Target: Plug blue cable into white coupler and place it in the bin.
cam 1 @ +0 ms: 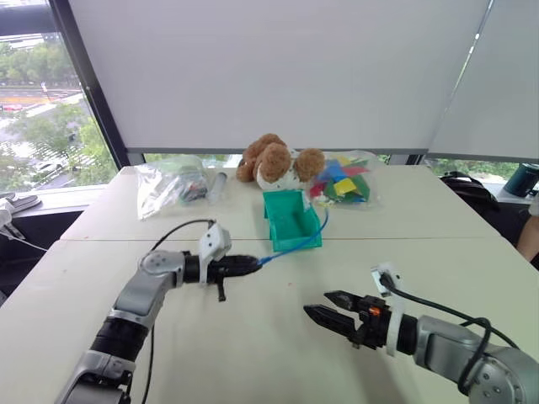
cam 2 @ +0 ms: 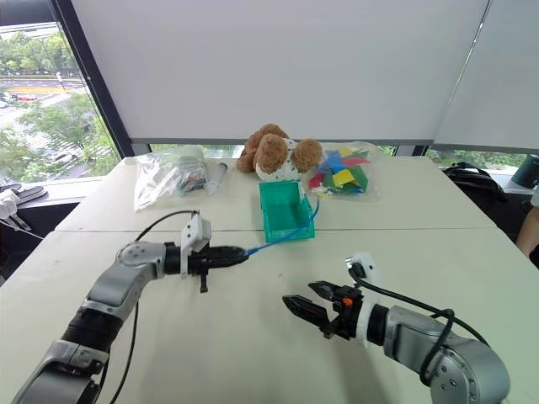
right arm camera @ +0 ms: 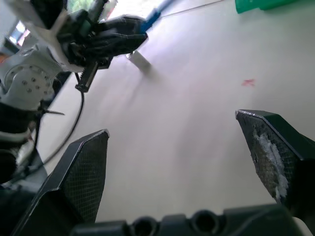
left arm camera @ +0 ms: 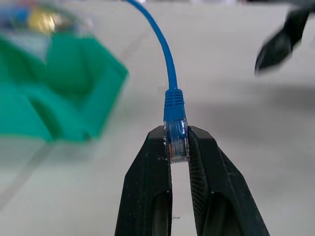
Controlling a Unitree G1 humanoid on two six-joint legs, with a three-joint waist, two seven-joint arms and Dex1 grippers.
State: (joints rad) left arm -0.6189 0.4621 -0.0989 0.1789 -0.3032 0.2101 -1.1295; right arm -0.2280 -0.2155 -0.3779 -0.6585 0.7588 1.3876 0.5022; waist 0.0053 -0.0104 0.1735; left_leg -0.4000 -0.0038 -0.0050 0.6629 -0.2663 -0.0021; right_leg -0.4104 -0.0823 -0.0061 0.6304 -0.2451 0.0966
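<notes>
My left gripper (cam 1: pixel 253 266) is shut on the clear plug (left arm camera: pixel 176 141) of the blue cable (cam 1: pixel 290 250) and holds it above the table. The cable runs from the plug over the front right corner of the teal bin (cam 1: pixel 278 202), which stands behind the grippers near the table's middle. In the right wrist view a small pale block (right arm camera: pixel 140 60), apparently the white coupler, lies on the table just below the left gripper (right arm camera: pixel 140 29). My right gripper (cam 1: pixel 324 308) hovers open and empty to the right, pointing towards the left one.
Behind the bin sits a brown teddy bear (cam 1: pixel 274 160). A clear bag of coloured pieces (cam 1: pixel 345 181) lies to the bear's right and another clear bag (cam 1: pixel 168 185) to its left. The tabletop (cam 1: pixel 253 353) in front of the grippers is bare.
</notes>
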